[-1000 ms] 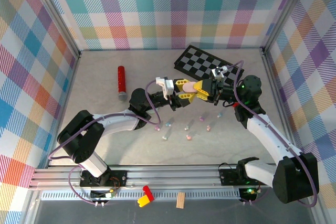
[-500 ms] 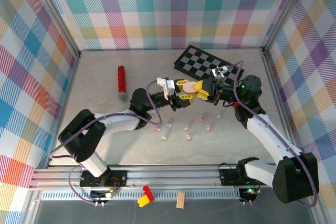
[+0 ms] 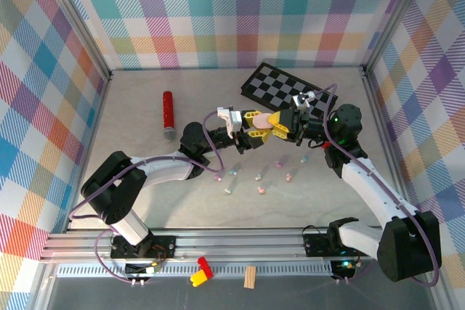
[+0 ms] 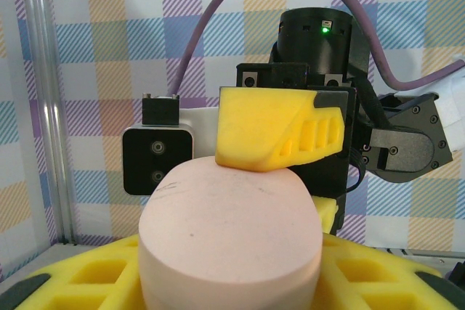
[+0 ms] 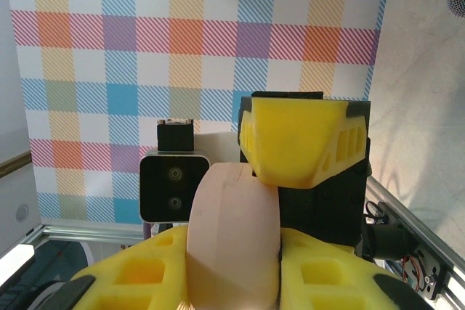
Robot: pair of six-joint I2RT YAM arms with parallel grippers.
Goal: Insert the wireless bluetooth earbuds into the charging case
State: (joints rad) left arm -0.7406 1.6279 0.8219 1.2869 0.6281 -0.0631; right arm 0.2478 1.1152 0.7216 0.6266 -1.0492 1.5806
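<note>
A pink pebble-shaped charging case (image 3: 261,121) hangs in mid-air over the table's middle, closed, with a seam line (image 5: 243,172) showing. My left gripper (image 3: 251,133) is still part open around it from the left, and my right gripper (image 3: 279,124) is shut on it from the right. In the left wrist view the case (image 4: 229,230) sits between my own yellow fingers (image 4: 87,281), with a finger of the other gripper (image 4: 280,132) pressing on its top. The right wrist view shows the case (image 5: 232,237) edge-on. Several pastel earbuds (image 3: 259,177) lie loose on the table below.
A red cylinder (image 3: 168,112) lies at the back left and a black-and-white checkered board (image 3: 280,83) at the back right. Plaid walls close in three sides. Small red-and-yellow blocks (image 3: 201,271) and a wooden piece (image 3: 251,276) rest on the front rail.
Both arms have stayed almost still with the case between them. From above, as much of the pink case shows under the yellow fingers as before.
</note>
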